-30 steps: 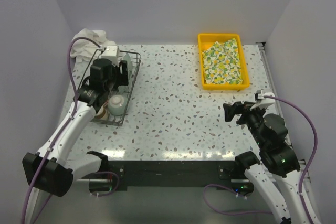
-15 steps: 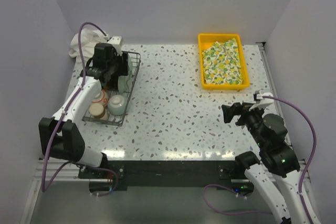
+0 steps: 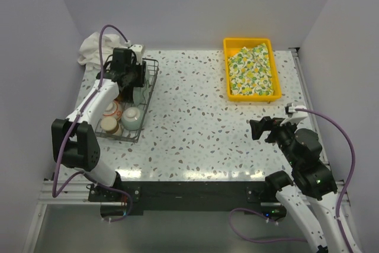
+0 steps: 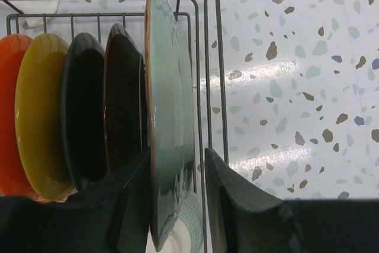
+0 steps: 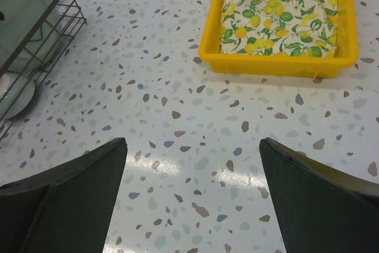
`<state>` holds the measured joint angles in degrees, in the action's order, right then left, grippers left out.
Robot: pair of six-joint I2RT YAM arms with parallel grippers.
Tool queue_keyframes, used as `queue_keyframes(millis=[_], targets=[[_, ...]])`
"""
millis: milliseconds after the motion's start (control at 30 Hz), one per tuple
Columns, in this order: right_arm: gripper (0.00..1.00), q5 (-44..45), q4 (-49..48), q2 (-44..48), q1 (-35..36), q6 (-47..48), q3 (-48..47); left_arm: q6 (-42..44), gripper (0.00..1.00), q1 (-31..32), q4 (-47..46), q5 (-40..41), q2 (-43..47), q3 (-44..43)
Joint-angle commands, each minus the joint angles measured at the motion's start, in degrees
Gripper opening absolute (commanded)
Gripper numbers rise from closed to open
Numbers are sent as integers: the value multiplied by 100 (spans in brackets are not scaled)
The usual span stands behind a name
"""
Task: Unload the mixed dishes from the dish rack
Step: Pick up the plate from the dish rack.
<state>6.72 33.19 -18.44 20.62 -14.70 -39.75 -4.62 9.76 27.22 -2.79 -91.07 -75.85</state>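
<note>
The dish rack [image 3: 149,93] stands at the table's left. In the left wrist view its wires [image 4: 208,87] hold upright plates: pale green [image 4: 172,117], dark red-brown [image 4: 124,111], dark teal [image 4: 86,117], yellow [image 4: 41,117] and orange [image 4: 9,117]. My left gripper [image 4: 177,205] is open, its jaws either side of the pale green plate's edge, with a rack wire also between them. The left finger touches the plate; the right finger stands apart. Cups [image 3: 133,117] and a patterned bowl [image 3: 112,109] sit in the rack's near end. My right gripper [image 5: 192,194] is open and empty above the table.
A yellow tray [image 3: 228,69] with lemon-print cloth stands at the back right, also in the right wrist view [image 5: 278,63]. A white cloth [image 3: 92,48] lies bunched behind the rack. The rack's corner shows in the right wrist view [image 5: 59,16].
My left arm has moved down to the plates at the rack's far end. The right arm has barely moved.
</note>
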Motion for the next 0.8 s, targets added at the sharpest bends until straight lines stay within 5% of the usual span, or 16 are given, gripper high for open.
queue_keyframes(millis=[0,167,767], targets=[[99,110,-93,59,38,-138,81,155,42,-9,37,-82,10,-272],[99,119,-76,86,38,-174,116,172,40,-9,169,-3,-122,-281],[99,189,-5,262,38,-209,116,313,1,-9,415,-301,449,-895]])
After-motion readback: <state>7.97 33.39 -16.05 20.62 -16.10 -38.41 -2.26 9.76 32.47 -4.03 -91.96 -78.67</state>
